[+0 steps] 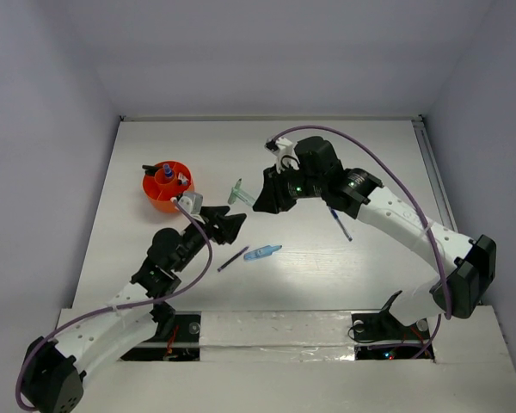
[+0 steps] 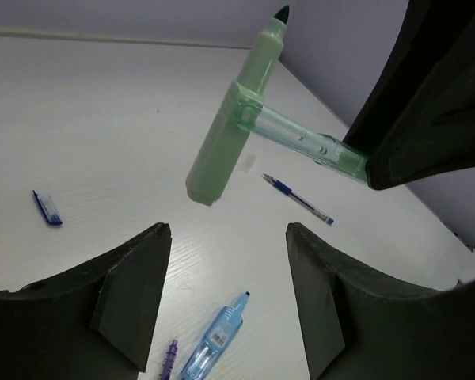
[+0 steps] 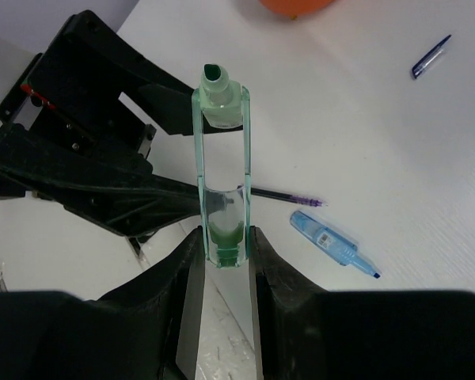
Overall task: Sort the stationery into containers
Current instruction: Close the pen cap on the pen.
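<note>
cup: orange cup (image 1: 152, 194) at far left of the worktop (image 1: 361, 155), upright; blue items stand inside, too small to tell what they are
left jaws: left gripper (image 1: 237, 224) is spread wide with nothing between the fingers (image 2: 134, 293); it hangs just right of the cup and points at the green marker
purple pen: thin purple pen (image 1: 233, 258) lies flat, long axis diagonal, near-left to far-right; only its tip is in the left wrist view, cut off by the frame edge
green marker: green marker (image 2: 229, 134) is up off the worktop between the two grippers; long axis steeply tilted, dark tip up and away; reads as a T from above
blue marker: blue marker (image 1: 263, 253) lies flat just right of the purple pen, tip to the right
right jaws: right gripper (image 3: 226, 252) is clamped on the clear green side piece of the green marker
blue pen: blue pen (image 1: 340, 222) is partly hidden under the right arm
unclear: small blue piece (image 2: 46, 208) on the worktop, cannot tell what
</note>
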`<state>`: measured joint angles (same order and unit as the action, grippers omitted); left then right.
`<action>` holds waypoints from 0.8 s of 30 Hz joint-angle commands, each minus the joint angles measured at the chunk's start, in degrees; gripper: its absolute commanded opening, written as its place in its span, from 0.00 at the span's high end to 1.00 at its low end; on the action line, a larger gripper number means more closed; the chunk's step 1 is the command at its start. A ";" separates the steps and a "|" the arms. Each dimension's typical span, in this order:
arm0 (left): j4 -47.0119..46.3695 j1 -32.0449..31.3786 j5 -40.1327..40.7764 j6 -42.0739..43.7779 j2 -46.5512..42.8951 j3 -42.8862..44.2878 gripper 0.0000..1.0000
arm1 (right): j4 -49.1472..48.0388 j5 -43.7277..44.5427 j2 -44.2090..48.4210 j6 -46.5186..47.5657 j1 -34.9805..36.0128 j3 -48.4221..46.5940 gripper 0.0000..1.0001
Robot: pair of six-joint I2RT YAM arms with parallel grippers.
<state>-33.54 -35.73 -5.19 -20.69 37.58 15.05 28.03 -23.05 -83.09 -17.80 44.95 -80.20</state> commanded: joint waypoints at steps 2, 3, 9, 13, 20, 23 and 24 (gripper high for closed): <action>-4.61 -0.92 2.72 3.81 0.65 3.67 0.43 | 0.18 -3.67 0.47 -0.74 -0.39 -1.54 1.00; -4.43 -0.93 3.25 4.16 0.74 4.02 0.43 | 0.18 -3.76 0.56 -0.74 -0.39 -1.01 1.00; -4.25 -1.45 6.69 6.36 0.56 4.46 0.45 | -0.35 -5.25 1.00 -0.92 -0.39 0.22 1.00; -4.17 -3.47 7.65 7.85 0.83 5.08 0.52 | -0.35 -5.25 0.82 -1.01 -0.39 0.75 1.00; -4.08 -5.31 8.62 8.82 1.18 5.43 0.82 | -0.96 -5.52 1.09 -1.36 -0.92 1.54 1.00; -3.20 -5.85 9.23 8.82 0.39 5.60 0.99 | -0.96 -5.34 1.52 -1.36 -0.92 1.89 1.00; -3.02 -6.54 9.49 8.65 0.21 5.61 1.00 | -0.87 -5.34 1.61 -1.36 -0.92 1.98 1.00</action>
<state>-34.02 -41.34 3.07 -12.58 39.05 17.78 28.29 -27.62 -83.07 -18.94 44.60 -78.56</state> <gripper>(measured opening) 0.149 0.306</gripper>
